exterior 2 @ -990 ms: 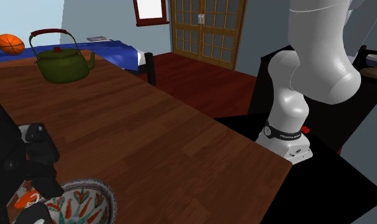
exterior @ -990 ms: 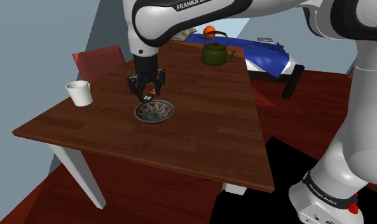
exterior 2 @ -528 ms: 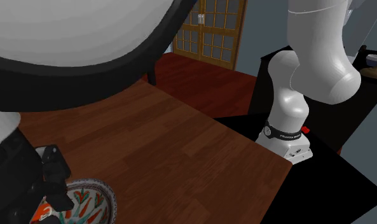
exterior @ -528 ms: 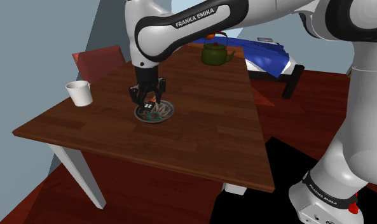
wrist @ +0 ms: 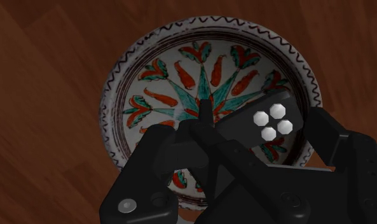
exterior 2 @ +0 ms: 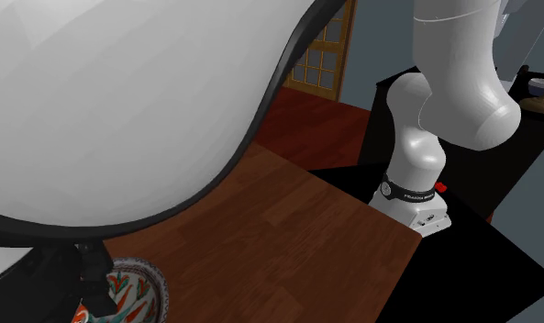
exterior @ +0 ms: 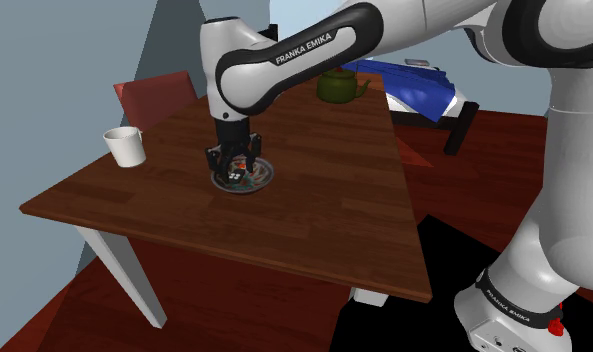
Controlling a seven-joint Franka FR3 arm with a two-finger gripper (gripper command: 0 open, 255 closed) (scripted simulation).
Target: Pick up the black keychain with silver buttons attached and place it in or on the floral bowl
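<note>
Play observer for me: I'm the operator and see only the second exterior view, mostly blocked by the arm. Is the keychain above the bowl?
Observer: Yes. In the wrist view the keychain hangs over the painted inside of the bowl.
Operator: Is it held?
Observer: The end effector clasps it between its fingers.
Operator: Anything close by?
Observer: In the shoulder view a white mug stands apart from the bowl, toward that view's left.

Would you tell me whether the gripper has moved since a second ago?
Yes: in the shoulder view the gripper, shut on the keychain, has come down to the bowl.
</note>
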